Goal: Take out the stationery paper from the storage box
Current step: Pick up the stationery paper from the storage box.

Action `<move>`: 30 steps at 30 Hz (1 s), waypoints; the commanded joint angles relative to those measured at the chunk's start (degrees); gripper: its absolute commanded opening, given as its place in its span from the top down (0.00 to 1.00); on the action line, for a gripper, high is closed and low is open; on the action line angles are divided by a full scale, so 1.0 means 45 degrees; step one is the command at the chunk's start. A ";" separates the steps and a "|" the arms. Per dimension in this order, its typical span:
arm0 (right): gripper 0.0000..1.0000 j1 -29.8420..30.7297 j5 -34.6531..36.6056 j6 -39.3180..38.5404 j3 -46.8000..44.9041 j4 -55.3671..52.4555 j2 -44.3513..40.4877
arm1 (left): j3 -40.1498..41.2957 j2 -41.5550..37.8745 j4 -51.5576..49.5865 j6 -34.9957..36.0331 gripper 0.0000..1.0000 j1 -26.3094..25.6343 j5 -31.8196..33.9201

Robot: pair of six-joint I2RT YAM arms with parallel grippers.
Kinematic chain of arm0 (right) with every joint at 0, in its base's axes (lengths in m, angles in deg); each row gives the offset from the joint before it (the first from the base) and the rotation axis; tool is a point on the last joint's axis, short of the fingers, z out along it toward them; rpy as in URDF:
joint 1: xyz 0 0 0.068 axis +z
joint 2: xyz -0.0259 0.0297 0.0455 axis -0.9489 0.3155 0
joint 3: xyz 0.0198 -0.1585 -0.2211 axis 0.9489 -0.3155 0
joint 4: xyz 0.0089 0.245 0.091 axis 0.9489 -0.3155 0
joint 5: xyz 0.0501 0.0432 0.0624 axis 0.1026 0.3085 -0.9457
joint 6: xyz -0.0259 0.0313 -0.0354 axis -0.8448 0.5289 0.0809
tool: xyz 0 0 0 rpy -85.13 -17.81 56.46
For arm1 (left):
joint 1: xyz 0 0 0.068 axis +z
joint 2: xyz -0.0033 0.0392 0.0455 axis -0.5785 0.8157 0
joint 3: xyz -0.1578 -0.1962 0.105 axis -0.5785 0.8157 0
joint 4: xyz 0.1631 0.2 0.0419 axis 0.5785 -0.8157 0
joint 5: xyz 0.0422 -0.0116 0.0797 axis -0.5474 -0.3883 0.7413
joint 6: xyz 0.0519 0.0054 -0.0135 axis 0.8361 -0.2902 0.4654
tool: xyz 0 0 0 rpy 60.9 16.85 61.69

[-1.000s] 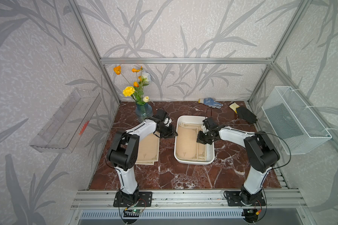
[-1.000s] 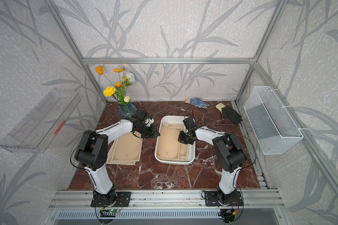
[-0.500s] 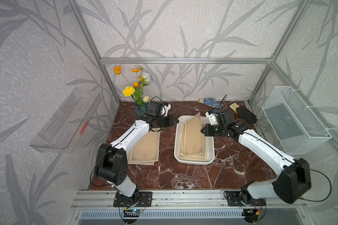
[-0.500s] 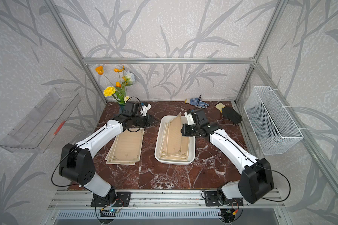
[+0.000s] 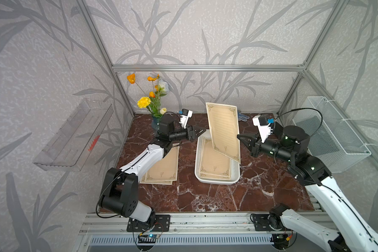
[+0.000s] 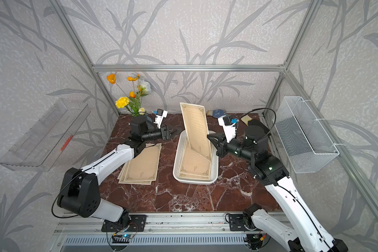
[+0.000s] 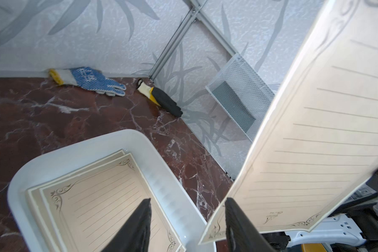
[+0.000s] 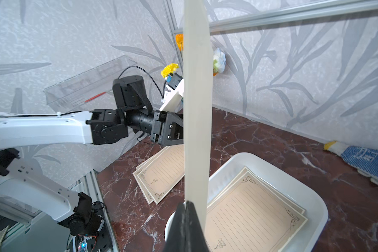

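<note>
One stationery sheet upright above storage box, its edge clenched in right gripper; left gripper released, jaws apart, empty, beside sheet; further sheets in box; loose stack on marble tabletop.

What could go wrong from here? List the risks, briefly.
1. The right gripper pinches the lifted sheet by one edge only. It stands tall and tilted, so it could flop or slip.
2. The left gripper is open close to the sheet's opposite edge. Closing off-target might miss or crease it.
3. The sheet's low corner hangs near the rim of the box and could snag there.
</note>
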 commanded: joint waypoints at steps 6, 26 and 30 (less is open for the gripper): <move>1.00 0.0044 -0.1622 0.0005 -0.0072 0.1279 -0.0305 | 0.0391 -0.0545 0.5090 -0.1571 0.49 -0.0128 -0.2787; 1.00 0.0053 -0.1409 -0.0360 0.1634 -0.0038 -0.0917 | 0.1553 -0.4688 -0.1415 0.6292 0.37 0.0838 -0.3033; 1.00 0.0035 -0.1692 -0.0410 0.1826 -0.0136 -0.0995 | 0.1424 -0.4602 -0.1293 0.6327 0.37 0.0992 -0.3862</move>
